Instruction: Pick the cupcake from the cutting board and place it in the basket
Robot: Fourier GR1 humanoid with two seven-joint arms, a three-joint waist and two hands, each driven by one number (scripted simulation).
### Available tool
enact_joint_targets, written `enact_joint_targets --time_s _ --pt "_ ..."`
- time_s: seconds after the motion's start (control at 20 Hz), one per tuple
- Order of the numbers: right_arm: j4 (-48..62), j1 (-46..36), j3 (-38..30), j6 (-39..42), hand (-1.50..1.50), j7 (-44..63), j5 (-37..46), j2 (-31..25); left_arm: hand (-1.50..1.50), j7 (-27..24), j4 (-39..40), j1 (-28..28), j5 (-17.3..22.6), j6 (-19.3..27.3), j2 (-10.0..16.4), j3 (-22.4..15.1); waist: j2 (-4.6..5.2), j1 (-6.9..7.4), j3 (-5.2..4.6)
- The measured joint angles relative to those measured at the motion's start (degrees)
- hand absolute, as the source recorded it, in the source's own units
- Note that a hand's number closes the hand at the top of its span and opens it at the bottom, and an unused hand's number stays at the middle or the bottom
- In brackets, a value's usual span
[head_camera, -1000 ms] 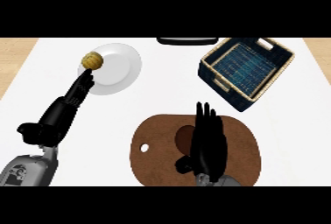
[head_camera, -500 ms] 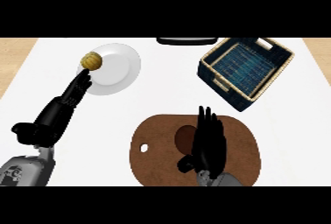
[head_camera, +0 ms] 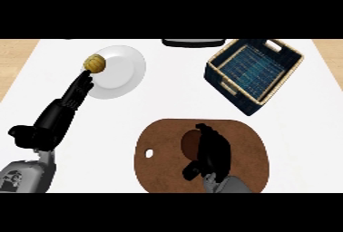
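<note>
Head view: your right hand (head_camera: 213,152) was curled round the cupcake (head_camera: 189,144) on the cutting board (head_camera: 248,154). Your left hand (head_camera: 78,89) reached onto the plate's edge, fingertips at the yellow round object. The basket (head_camera: 254,68) stood well apart.

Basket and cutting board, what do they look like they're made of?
The basket looks like woven fibre, maybe wicker or rattan: a dark blue criss-cross weave with a tan rim, matte. The cutting board is probably wood: even dark brown, matte, with a small hole near one edge, though no grain shows.
</note>
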Motion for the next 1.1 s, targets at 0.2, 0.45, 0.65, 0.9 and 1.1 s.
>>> enact_joint_targets --time_s 0.2,0.45,0.65,0.9,1.1 --pt "1.86 -1.13 0.6 -0.06 1.5 -0.61 -1.5 -0.15 0.0 -0.37 0.25 0.4 -1.02 -0.24 -1.06 0.43 -0.23 -0.06 -0.11" --pt "2.75 -1.91 2.43 0.98 1.5 -0.89 -0.21 -0.03 0.0 -0.51 0.35 0.57 -2.12 -0.6 -1.81 0.96 -0.4 -0.1 -0.14" --pt "4.93 -4.07 3.98 1.19 1.5 -1.28 1.68 -0.07 0.0 -0.92 -0.11 1.26 -2.28 -1.54 -1.92 1.39 -0.65 -0.03 -0.23" --pt "10.64 -13.9 3.19 1.7 1.5 0.53 -0.31 -0.31 0.0 0.21 -0.08 -0.63 -2.58 -1.93 -2.68 0.99 -0.1 1.21 -0.18" --pt "18.13 -25.93 -1.04 1.94 1.5 2.03 -3.87 -0.09 0.0 0.24 0.11 -1.77 -2.94 -2.62 -3.31 -0.33 0.74 3.42 -0.01"
